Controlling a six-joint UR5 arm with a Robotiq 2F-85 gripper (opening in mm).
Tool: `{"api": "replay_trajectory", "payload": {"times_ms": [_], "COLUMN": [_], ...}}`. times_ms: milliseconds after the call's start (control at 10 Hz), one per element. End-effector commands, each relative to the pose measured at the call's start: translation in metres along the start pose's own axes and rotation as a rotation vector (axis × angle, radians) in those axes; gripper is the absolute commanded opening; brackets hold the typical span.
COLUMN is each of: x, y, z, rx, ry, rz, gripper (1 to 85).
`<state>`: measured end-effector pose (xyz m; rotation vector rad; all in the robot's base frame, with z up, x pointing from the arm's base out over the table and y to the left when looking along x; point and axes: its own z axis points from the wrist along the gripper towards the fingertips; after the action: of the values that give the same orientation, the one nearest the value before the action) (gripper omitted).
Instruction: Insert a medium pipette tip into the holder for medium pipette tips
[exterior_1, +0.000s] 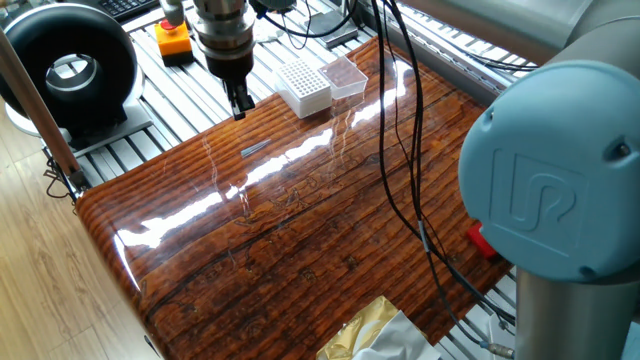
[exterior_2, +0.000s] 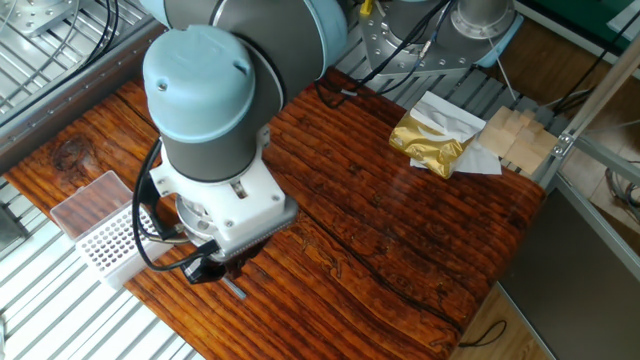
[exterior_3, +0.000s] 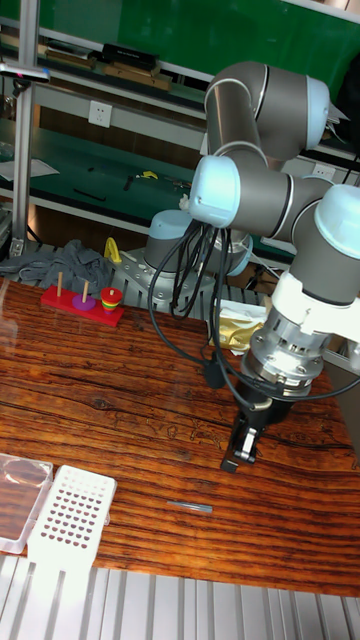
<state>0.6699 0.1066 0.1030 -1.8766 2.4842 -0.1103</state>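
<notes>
The medium pipette tip (exterior_1: 255, 149) (exterior_2: 234, 288) (exterior_3: 190, 479) is a slim grey sliver lying flat on the wooden table. The holder for medium pipette tips (exterior_1: 303, 85) (exterior_2: 108, 243) (exterior_3: 68, 512) is a white block with a grid of holes, standing at the table's edge. My gripper (exterior_1: 239, 103) (exterior_3: 240, 452) hangs pointing down above the table near that edge, a short way from the tip and beside the holder. Its dark fingers stand close together with nothing between them. In the other fixed view the wrist hides most of the gripper.
A clear plastic lid (exterior_1: 343, 75) (exterior_3: 20, 487) lies next to the holder. A crumpled gold and white wrapper (exterior_2: 440, 135) sits at the opposite table edge. An orange box with a red button (exterior_1: 173, 38) and a black ring-shaped device (exterior_1: 70, 65) stand off the table.
</notes>
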Motion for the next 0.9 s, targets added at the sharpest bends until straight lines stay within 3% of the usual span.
{"api": "replay_trajectory", "payload": {"times_ms": [0,100,300,400,800], "x": [0.009,0.011,-0.001,-0.001,0.011], "y": [0.0,0.0,-0.007,-0.004,0.002], "z": [0.001,0.0,0.001,0.001,0.0], "rx": [-0.001,0.002,0.028,0.015,-0.005], "ry": [0.029,0.036,-0.01,-0.01,0.037], "rz": [0.026,0.041,0.078,0.099,0.075], "gripper": [1.0,1.0,1.0,1.0,1.0]}}
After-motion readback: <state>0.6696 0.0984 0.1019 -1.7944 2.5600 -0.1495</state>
